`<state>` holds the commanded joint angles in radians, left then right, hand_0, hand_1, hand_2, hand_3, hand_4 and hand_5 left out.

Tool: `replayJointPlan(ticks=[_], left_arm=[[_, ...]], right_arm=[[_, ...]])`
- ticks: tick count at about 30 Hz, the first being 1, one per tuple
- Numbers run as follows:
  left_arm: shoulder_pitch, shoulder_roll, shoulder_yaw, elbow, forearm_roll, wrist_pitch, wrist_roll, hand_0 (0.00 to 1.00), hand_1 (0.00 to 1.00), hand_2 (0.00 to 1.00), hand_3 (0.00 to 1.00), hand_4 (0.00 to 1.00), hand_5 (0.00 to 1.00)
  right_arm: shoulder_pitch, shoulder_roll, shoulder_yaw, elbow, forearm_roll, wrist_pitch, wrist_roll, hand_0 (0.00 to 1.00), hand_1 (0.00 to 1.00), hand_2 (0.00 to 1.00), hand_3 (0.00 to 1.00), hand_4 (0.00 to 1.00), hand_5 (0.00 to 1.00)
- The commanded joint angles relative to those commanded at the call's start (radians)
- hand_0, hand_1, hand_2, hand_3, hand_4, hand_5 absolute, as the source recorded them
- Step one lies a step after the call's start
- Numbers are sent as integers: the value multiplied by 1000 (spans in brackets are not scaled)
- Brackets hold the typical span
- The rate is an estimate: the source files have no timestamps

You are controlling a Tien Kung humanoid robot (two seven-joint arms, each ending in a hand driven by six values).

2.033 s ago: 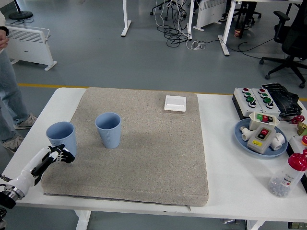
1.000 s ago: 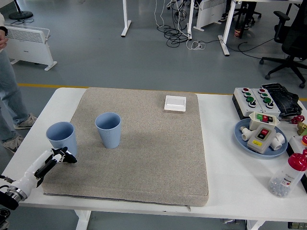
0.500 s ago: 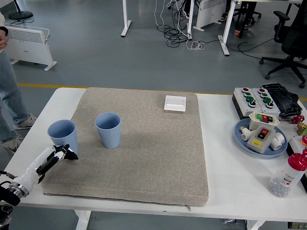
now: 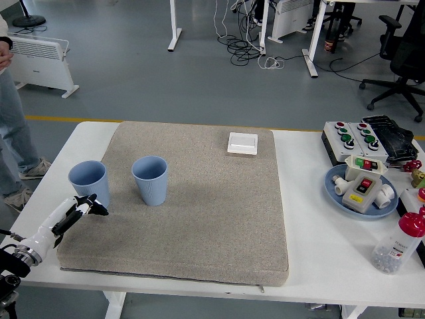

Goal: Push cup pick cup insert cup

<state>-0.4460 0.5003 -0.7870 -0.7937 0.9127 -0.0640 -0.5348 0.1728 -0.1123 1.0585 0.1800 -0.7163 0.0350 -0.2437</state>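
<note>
While the left hand (image 4: 85,205) is sitting low at the lower left of the frame, its fingers are lying together and pointing right, holding nothing, with the tips right at the base of the left cup (image 4: 89,182). Whether they are actually touching the cup is too fine to tell. That cup is standing upright on the left edge of the mat (image 4: 212,219), and the second cup (image 4: 150,179) is standing upright near it to the right, with a clear gap between them. Both are sitting mouth up in the left middle of the frame. The right hand is not showing.

Judging by the task, the push is in hand and the picking and nesting are not yet done. What is risking trouble is the contact point: the fingers are meeting the cup very low, and the mat's rough weave is likely dragging on the base, so the cup could be tipping rather than sliding. A push off the cup's centre line could be spinning it or sending it off the mat edge onto the table (image 4: 319,266). Pushing too far could be knocking it into the second cup and toppling both.

A person (image 4: 10,133) is standing at the upper left edge, clear of the table. A white switch plate (image 4: 242,143) is lying at the mat's far side, and a plate (image 4: 336,193) and button boxes are sitting at the right, well apart from the cups.
</note>
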Motion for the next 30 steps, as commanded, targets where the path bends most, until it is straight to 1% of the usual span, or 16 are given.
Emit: replayJointPlan(ticks=[7,18,30], left_arm=[[-23,-5,10,16,-15,2,-6,712,599,524,453,489,998],[-69,-37,43,87,-43,5,-8,723,606,530,453,488,998],[-113,-54,76,141,-68,6,-7,739,615,536,461,484,998]], right_arm=[[2,1,-2,0,0,0,-1,782,728,732,631,307,589],[6,2,-12,0,-4,1,-4,782,728,733,631,308,589],[8,2,-15,0,-6,3,-6,782,726,732,631,309,589]])
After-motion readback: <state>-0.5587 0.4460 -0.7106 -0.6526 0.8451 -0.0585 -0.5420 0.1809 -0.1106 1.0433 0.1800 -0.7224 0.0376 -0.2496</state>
